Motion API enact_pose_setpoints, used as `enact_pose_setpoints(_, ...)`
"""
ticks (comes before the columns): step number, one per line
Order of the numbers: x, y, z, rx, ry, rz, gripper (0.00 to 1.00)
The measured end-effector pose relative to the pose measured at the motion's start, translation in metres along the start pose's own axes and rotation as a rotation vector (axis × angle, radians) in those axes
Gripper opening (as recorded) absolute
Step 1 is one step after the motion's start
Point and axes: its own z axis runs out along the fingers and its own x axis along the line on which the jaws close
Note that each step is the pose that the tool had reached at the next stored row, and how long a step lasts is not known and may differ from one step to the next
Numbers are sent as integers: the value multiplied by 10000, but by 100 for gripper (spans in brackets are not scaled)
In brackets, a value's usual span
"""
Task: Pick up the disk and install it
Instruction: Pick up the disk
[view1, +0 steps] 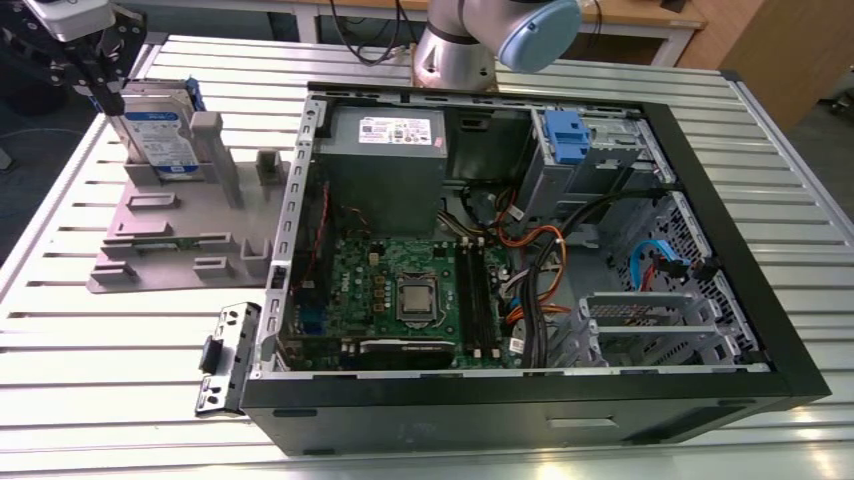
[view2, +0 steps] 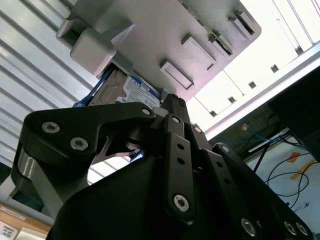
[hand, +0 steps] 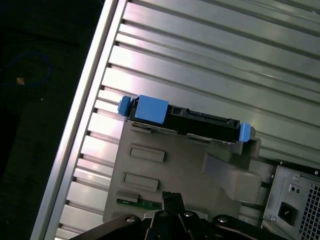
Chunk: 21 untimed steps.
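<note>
The disk (view1: 156, 140) stands upright in the grey plastic stand (view1: 167, 235) at the exterior view's left, its white-and-blue label facing the front. My gripper (view1: 107, 92) hangs at the disk's top left corner, fingers shut together with nothing between them. In the first wrist view the disk (hand: 192, 120) shows edge-on with blue bracket ends, sitting in the stand (hand: 165, 165), and the gripper (hand: 170, 198) is over the stand's base. In the second wrist view the gripper (view2: 172, 102) points at the disk's label (view2: 136, 87) beside the stand (view2: 165, 30).
An open computer case (view1: 707, 200) lies on the slatted metal table (view1: 80, 400), right of the stand, with motherboard, cables and a drive bay holding a blue bracket (view1: 566, 135). A loose black metal bracket (view1: 224, 355) lies by the case's front left corner.
</note>
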Motion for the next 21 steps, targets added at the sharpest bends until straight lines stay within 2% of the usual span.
enact_pose_setpoints(21,0,0,0,-10,18,-407,10)
